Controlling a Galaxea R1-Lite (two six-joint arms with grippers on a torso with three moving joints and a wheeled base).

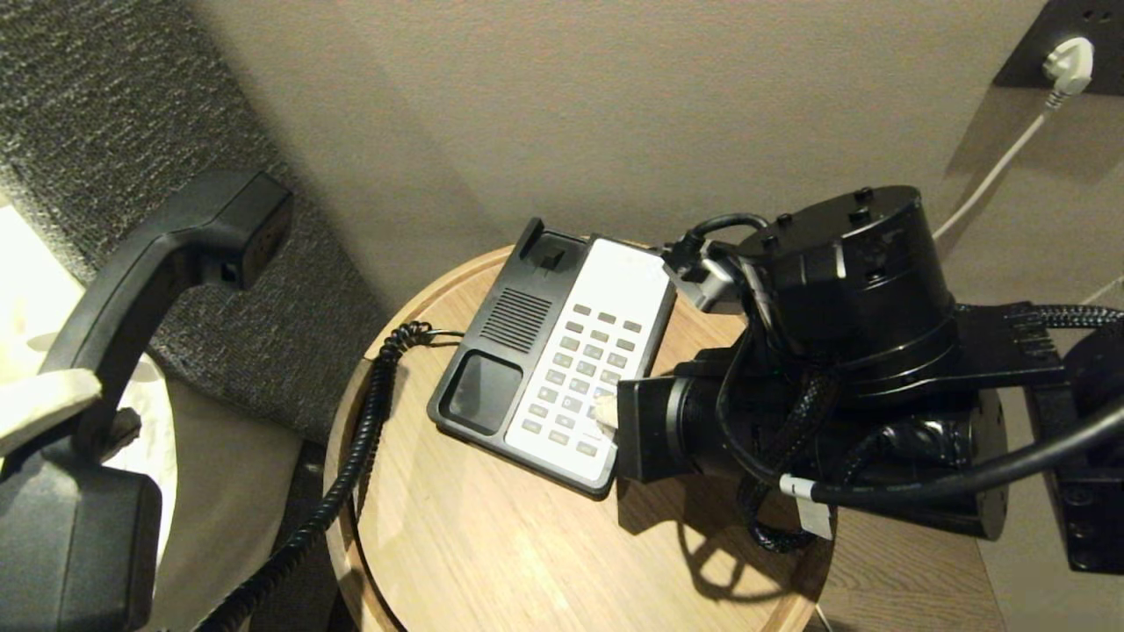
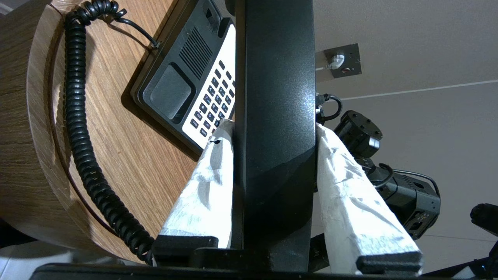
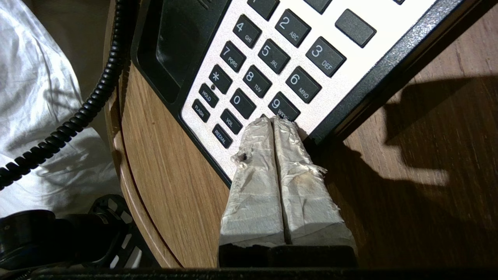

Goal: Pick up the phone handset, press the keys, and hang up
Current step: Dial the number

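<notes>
My left gripper point(image 2: 274, 128) is shut on the black phone handset point(image 2: 274, 97), which I hold up off the table at the left point(image 1: 167, 254); its coiled cord point(image 1: 351, 465) hangs down to the phone. The black-and-white phone base point(image 1: 562, 351) lies on the round wooden table point(image 1: 492, 535), its cradle bare. My right gripper point(image 3: 274, 119) is shut, its white-wrapped fingertips together over the lower corner of the keypad, just below the 9 key point(image 3: 284, 105). In the head view the right fingertip point(image 1: 606, 411) rests at the keypad's lower right keys point(image 1: 580, 377).
A grey upholstered panel point(image 1: 132, 96) and white bedding point(image 3: 39, 97) lie left of the table. A wall socket with a white plug point(image 1: 1067, 66) is at the upper right. The right arm's body point(image 1: 843, 369) covers the table's right half.
</notes>
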